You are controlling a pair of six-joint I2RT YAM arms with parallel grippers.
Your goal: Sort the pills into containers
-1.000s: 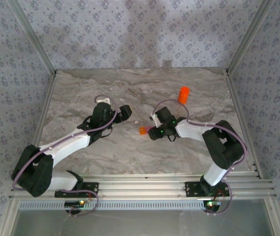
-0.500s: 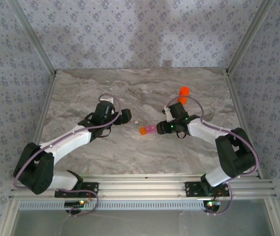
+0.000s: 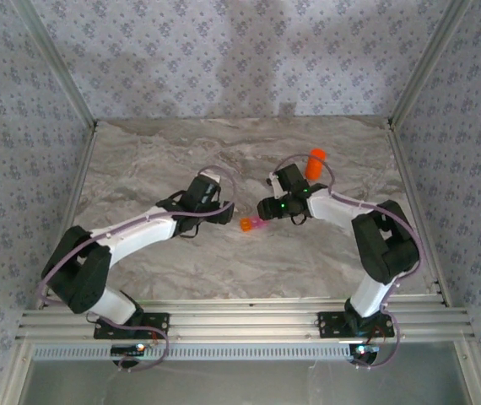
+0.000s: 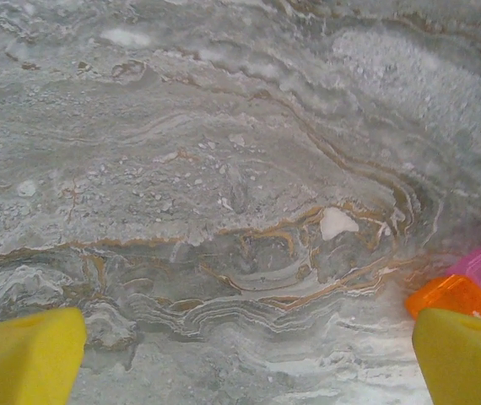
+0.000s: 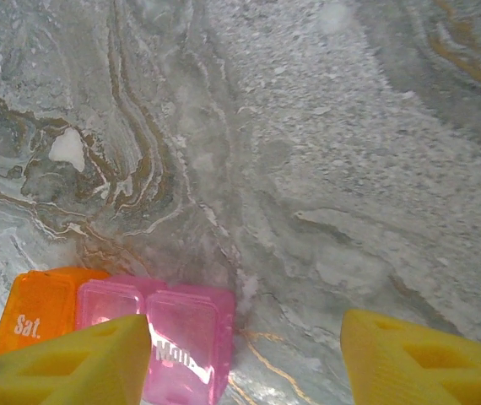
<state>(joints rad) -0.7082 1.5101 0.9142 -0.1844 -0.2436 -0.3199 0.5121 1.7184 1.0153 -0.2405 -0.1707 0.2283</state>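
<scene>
- Okay, the step in hand looks like the approach. Both my grippers hover low near the containers (image 3: 251, 224), and I'd judge no pill has been picked yet.
- The containers lie on the marble table (image 3: 139, 160), between my two grippers. The orange compartment (image 5: 34, 310) is marked "Sat." and is joined to the pink compartment (image 5: 181, 337), marked "Mon".
- My left gripper (image 4: 245, 363) is spread wide with nothing between the fingers. In the left wrist view the containers sit just beside its right-hand finger, outside the gap.
- My right gripper (image 5: 249, 363) is only partly open and empty. One finger overlaps the near edge of the containers in the right wrist view; I cannot tell whether it is touching or just above.
- A white speck (image 4: 337, 223) lies on the table near the containers. It may be a pill or just a fleck in the marble; it is too small to be sure.
- The orange-red bottle (image 3: 315, 162) stands upright beyond my right arm, well apart from the containers.
- The next move probably calls for one gripper to steady the containers, since they look light and likely to slide.
- The other gripper then needs a fine pinch on a pill, with the fingers narrowed a lot first. Nudging the containers is the main risk.
</scene>
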